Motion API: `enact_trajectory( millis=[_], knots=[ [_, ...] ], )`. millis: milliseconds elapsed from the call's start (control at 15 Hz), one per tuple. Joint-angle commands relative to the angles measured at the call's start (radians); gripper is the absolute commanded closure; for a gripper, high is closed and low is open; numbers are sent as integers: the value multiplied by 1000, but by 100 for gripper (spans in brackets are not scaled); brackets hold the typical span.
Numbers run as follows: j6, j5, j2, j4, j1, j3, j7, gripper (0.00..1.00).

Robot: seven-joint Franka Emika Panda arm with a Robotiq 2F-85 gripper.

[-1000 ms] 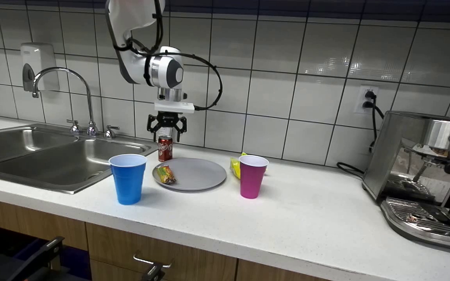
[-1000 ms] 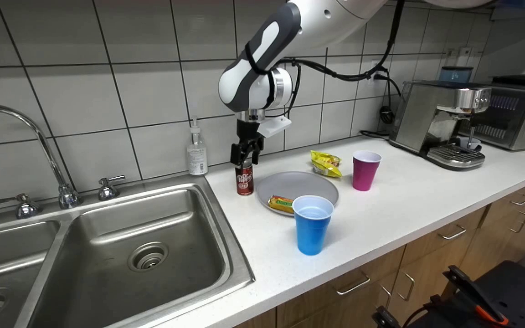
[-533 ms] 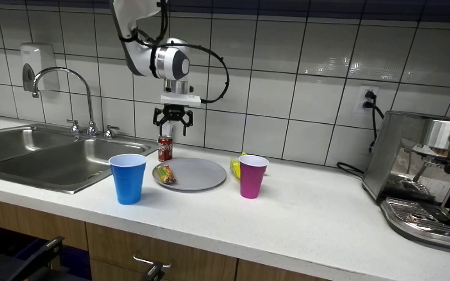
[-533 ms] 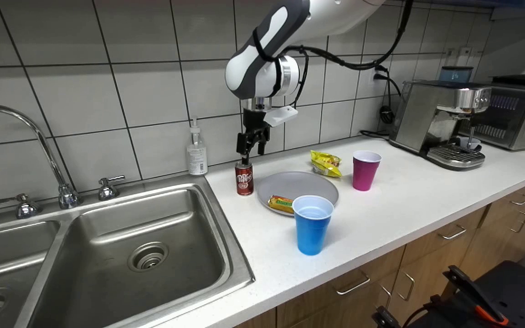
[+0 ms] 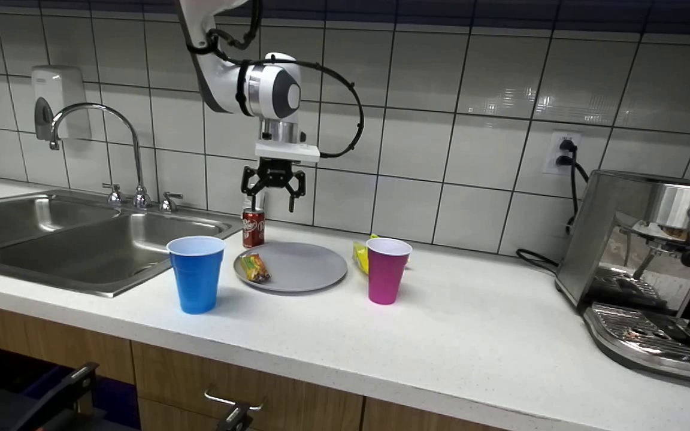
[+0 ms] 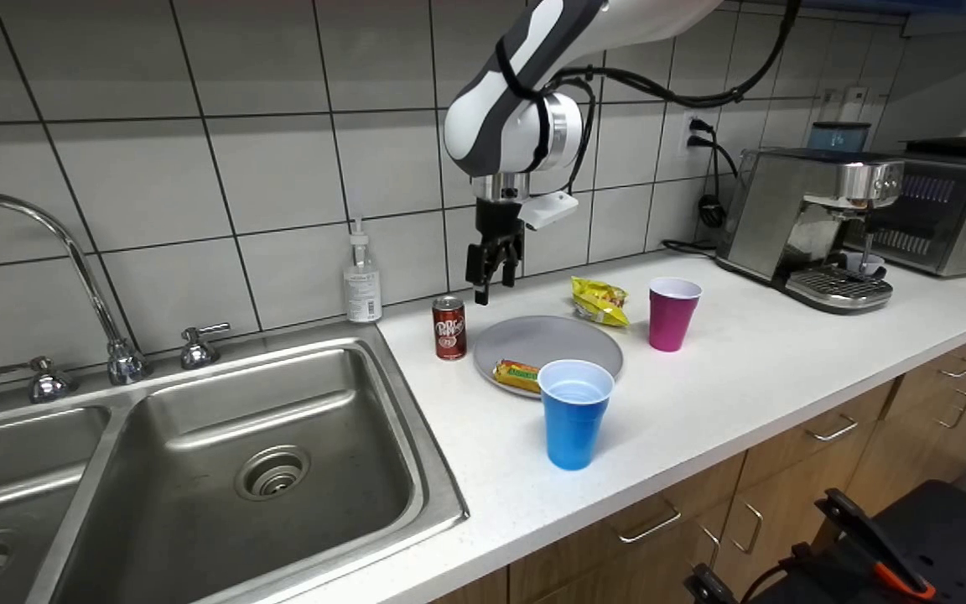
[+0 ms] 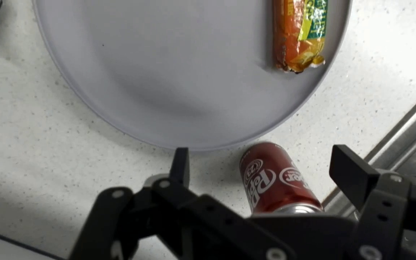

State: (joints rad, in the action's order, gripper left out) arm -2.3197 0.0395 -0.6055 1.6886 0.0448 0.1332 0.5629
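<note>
Spread jaws, red can (image 6: 449,330) between plate (image 6: 552,342) and sink (image 6: 198,470), blue cup (image 6: 573,421) near

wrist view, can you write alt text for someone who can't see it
An open gripper, holding nothing, spans the bottom of the picture, with a red Dr Pepper can showing in the gap between its jaws. Higher up, a gray plate carries a wrapped snack bar near its right rim; a metal sink edge crosses the right side.
</note>
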Motion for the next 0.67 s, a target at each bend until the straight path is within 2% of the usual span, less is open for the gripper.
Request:
enact_trajectory(
  millis=[0, 67, 600],
  knots=[
    [-3, -11, 91, 114, 37, 15, 55, 0],
    [2, 1, 25, 37, 11, 1, 13, 0],
    [1, 0, 55, 80, 18, -1, 22, 0]
  ],
)
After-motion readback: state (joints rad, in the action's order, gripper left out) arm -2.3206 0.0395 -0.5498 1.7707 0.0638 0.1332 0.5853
